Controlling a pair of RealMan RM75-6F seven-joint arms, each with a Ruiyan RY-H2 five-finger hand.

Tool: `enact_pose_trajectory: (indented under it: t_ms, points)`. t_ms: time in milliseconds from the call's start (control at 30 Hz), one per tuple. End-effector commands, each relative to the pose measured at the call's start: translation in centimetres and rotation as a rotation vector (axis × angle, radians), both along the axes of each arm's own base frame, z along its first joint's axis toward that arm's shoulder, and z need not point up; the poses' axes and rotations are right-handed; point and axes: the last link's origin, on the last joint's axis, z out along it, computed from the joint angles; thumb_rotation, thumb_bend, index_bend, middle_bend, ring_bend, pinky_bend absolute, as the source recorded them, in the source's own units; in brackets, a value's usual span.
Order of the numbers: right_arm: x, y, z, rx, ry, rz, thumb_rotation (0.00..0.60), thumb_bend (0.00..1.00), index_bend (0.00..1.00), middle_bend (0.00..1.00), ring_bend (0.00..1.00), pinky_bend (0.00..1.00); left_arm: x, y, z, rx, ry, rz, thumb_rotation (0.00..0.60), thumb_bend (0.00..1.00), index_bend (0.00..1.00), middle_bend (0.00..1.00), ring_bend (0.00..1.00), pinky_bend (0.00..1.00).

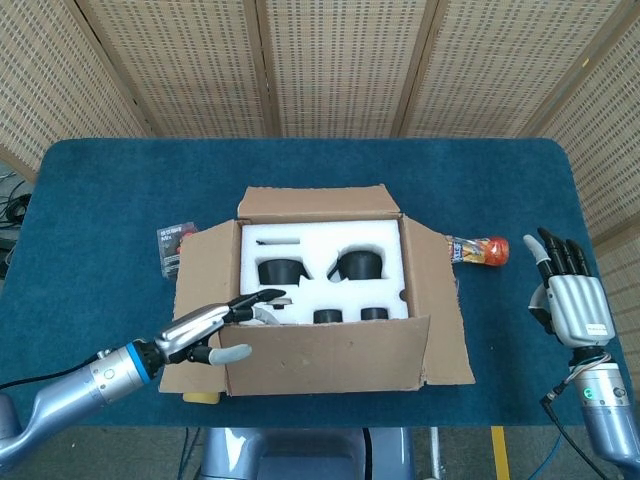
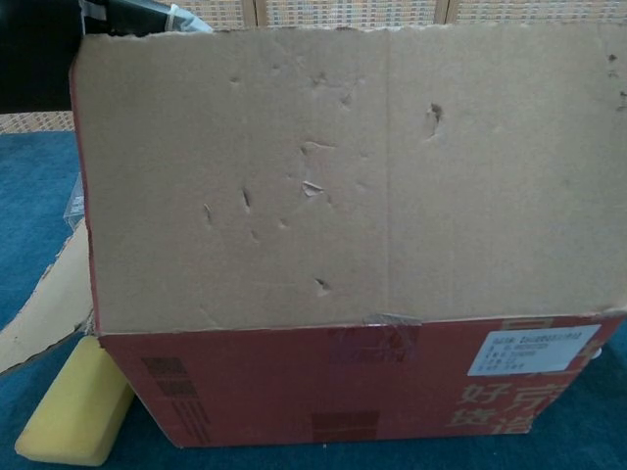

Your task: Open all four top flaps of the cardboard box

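Both views are evenly and brightly lit from overhead — shadows are soft and short, no glare. The head view is sharp throughout; the chest view goes dark and blurred at its upper left corner.
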Motion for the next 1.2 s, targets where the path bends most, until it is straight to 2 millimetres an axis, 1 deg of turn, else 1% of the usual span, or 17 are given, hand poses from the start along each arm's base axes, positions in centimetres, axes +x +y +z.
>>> enact_pose_trajectory:
  t_ms: [33,100,233,467,700,1000,1133,1200]
  points:
    - [0.1,-0.1,0.0,0.001,0.002,0.001,0.6,1.0,0.03,0.01,0.0,0.0,-0.7,-1.3,1.2,-0.189,-0.069,-0.017,0.089,0.22,0.29,0.0,0.0,0.0]
    - [0.1,-0.1,-0.1,0.002,0.004,0.002,0.6,1.0,0.03,0.01,0.0,0.0,-1.1,-1.8,1.8,-0.293,-0.107,-0.026,0.088,0.22,0.29,0.0,0.0,0.0]
    - [0.2,-0.1,0.0,0.002,0.006,0.002,0.6,1.0,0.03,0.01,0.0,0.0,-1.7,-2.1,2.7,-0.428,-0.151,-0.051,0.09,0.22,0.29,0.0,0.0,0.0]
    - [0.3,-0.1,-0.1,0.002,0.007,0.002,0.6,1.0,0.03,0.01,0.0,0.0,-2.3,-3.0,3.5,-0.532,-0.174,-0.066,0.088,0.22,0.29,0.0,0.0,0.0]
    - [0.2,0.0,-0.1,0.001,0.007,-0.002,0.6,1.0,0.03,0.01,0.0,0.0,-2.9,-3.9,3.2,-0.609,-0.145,-0.079,0.087,0.22,0.29,0.0,0.0,0.0]
    - [0.1,0.0,0.0,0.0,0.005,-0.005,0.6,1.0,0.03,0.01,0.0,0.0,-3.3,-4.0,3.0,-0.632,-0.119,-0.077,0.086,0.22,0.28,0.0,0.0,0.0]
    - [0.1,0.0,0.0,0.001,0.007,-0.005,0.6,1.0,0.03,0.01,0.0,0.0,-3.3,-3.6,3.4,-0.566,-0.123,-0.091,0.086,0.22,0.28,0.0,0.0,0.0]
    - [0.1,-0.1,0.0,0.001,0.007,-0.004,0.6,1.0,0.03,0.01,0.0,0.0,-3.4,-3.0,4.0,-0.482,-0.12,-0.095,0.085,0.22,0.28,0.0,0.0,0.0]
